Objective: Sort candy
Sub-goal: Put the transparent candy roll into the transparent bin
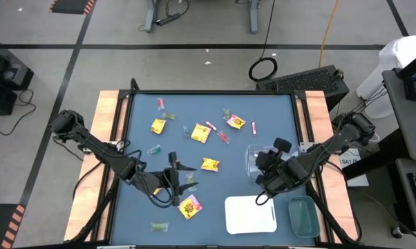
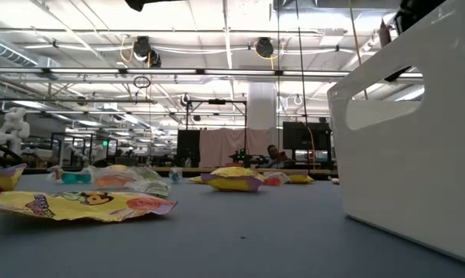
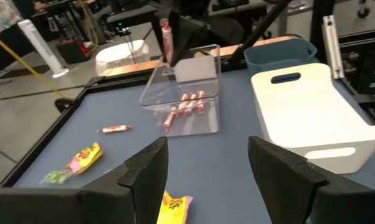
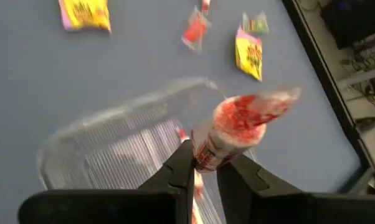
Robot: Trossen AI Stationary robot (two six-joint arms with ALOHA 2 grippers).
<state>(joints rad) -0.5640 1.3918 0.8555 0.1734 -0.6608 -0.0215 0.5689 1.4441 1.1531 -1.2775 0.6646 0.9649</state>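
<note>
- The left pincer (image 1: 182, 173) sits at lower left of centre in the high view, well above the blue bench (image 1: 215, 197), its fingers (image 3: 147, 171) apart and holding nothing.
- A yellow packet (image 1: 190, 205) lies just below it in that view, and a green piece (image 1: 158, 225) lies near the bottom edge.
- More candy (image 1: 201, 133) is scattered across the upper middle of the bench: yellow packets, pink-red sticks and small green pieces.
- The right pincer (image 4: 203, 165) is right of centre, above the clear tray (image 1: 253, 160), clamped on a pink-red stick (image 4: 234, 130).
- Several pink-red sticks (image 3: 186, 107) lie inside the clear tray.
- A white tray (image 1: 249, 214) and a green tray (image 1: 303, 214) stand at lower right.
</note>
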